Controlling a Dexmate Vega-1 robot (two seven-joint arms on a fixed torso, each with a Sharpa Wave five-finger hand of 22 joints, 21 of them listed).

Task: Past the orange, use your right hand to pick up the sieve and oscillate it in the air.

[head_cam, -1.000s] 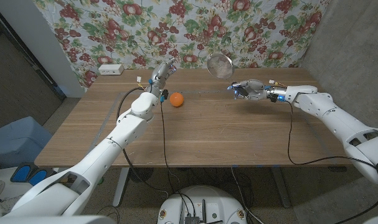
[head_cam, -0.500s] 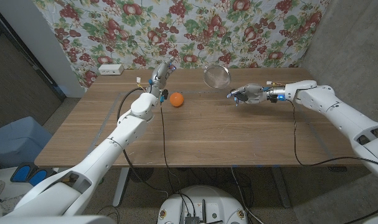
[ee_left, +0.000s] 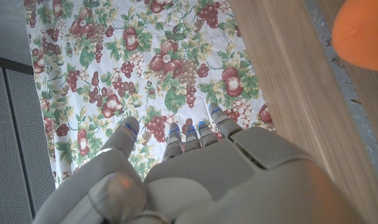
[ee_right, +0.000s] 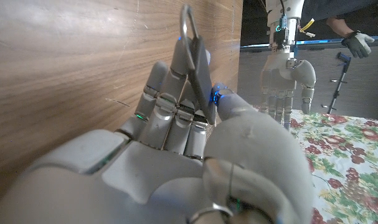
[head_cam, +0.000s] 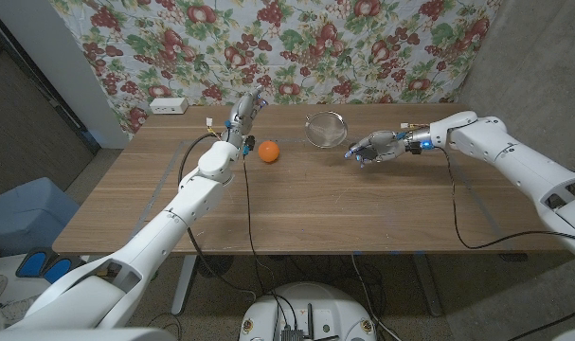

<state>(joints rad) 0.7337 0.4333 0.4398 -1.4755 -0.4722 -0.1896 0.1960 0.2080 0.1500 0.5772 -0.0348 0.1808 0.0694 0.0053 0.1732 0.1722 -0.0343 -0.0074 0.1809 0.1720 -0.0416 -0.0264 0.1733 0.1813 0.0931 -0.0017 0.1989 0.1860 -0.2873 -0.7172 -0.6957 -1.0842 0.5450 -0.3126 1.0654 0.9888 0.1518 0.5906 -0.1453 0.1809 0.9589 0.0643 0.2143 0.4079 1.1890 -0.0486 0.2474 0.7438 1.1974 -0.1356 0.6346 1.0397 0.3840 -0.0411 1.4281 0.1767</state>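
- The right hand (head_cam: 374, 146) pinches the sieve (head_cam: 324, 129) by its handle; the mesh bowl holds nothing.
- The left hand (head_cam: 246, 111), fingers apart, holds nothing, with the orange (head_cam: 268, 152) just beside it.

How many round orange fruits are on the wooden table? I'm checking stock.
1: the round orange fruit lies on the wooden table, beside the left hand.

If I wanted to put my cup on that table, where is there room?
The whole near half of the table is bare, from the orange to the front edge. The far strip is crowded: the left hand, the sieve, the right hand.
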